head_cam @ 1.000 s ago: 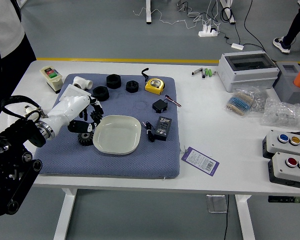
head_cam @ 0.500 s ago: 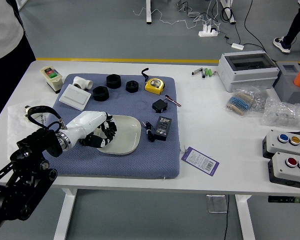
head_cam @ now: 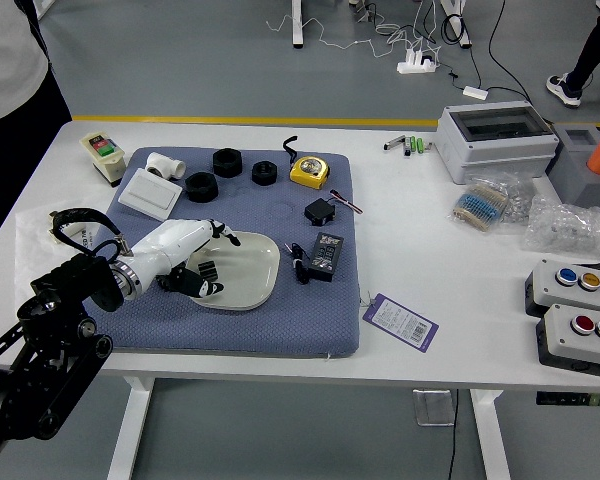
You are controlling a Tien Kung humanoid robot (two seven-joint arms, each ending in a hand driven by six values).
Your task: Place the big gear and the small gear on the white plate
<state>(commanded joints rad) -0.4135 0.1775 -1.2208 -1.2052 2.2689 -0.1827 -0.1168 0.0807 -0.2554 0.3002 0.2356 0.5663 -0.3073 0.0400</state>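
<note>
Black and toothed-looking, a gear (head_cam: pixel 208 271) now shows on the left part of the white plate (head_cam: pixel 260 270), between the parted fingers of the robot's left hand (head_cam: pixel 170 245). Half a second ago those fingers are bunched over the plate around something dark; a second ago the hand is further left, above the plate's edge. Now they stand apart, the upper ones reaching over the plate and a lower dark one just beside the gear, and nothing appears clamped. That looks like a fresh release, so one of the two gears is probably placed. The other seems to remain off the plate: a dark round piece (head_cam: pixel 164 285), seen plainly on the blue mat (head_cam: pixel 280 335) a second ago, shows only as a sliver under the hand's edge. Fetching it probably comes next, once the hand lifts away without catching the placed gear or nudging the plate. Much is hard to read. The palm covers the plate's left rim, the lower finger may hide part of the placed gear, and whether the gear lies quite flat cannot be told. Nor can its size be compared with the half-hidden piece, so which is the big gear and which the small is uncertain. The right arm is out of view. At the far left corner a person (head_cam: pixel 15 95) is cut off by the picture's border, with no hands visible.
</note>
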